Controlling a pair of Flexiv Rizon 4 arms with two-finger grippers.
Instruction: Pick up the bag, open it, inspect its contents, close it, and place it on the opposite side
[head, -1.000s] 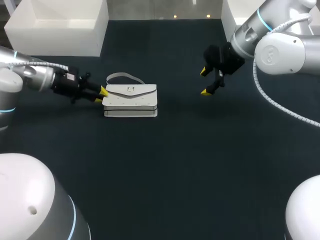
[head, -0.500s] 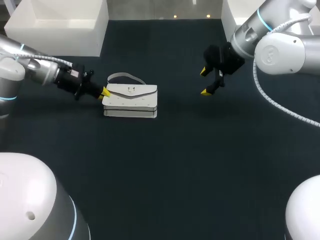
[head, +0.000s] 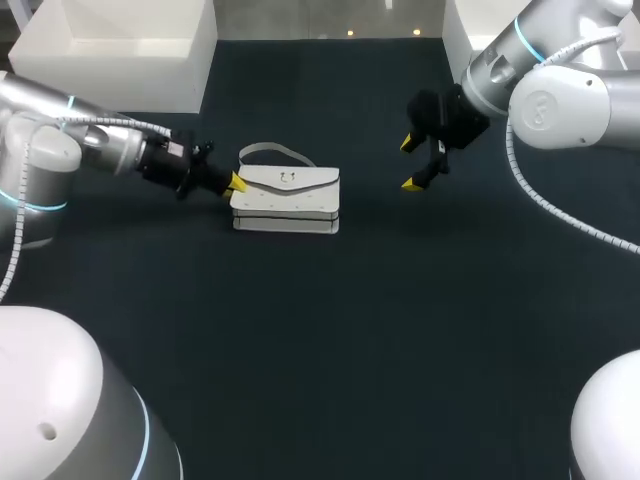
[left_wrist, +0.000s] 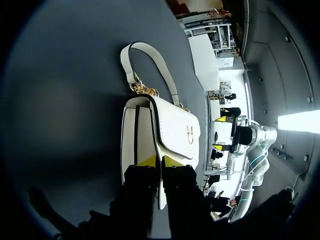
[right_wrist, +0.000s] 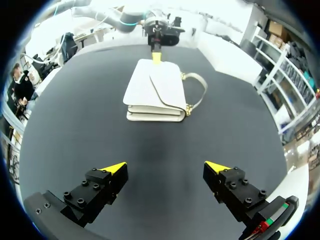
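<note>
Step in hand: pick-up, at the grasp; bag (head: 285, 200) judged not yet lifted, flap (left_wrist: 177, 127) shut, nothing opened or inspected.

Left gripper (left_wrist: 160, 161): at the bag's left end; fingers narrow, pinched on that end, a white edge showing between them.

Right gripper (right_wrist: 166, 167): hovering well apart from the bag, to its right; fingers wide, holding nothing.

Next move, as judged: a lift from one end alone would likely let the far end sag, so it calls for a slow, level raise; the right gripper is free to come in for the flap and clasp (head: 287, 179).

Bag, location: lying flat on the dark surface (head: 400, 320), flap uppermost, left of the middle, toward the far side.

Bag, appearance: small, white, boxy; dark-edged seams; gold clasp at the flap's centre; short white strap (head: 270, 152) arching out from the far edge, joined by gold links; looks stiff enough to hold its shape.
</note>
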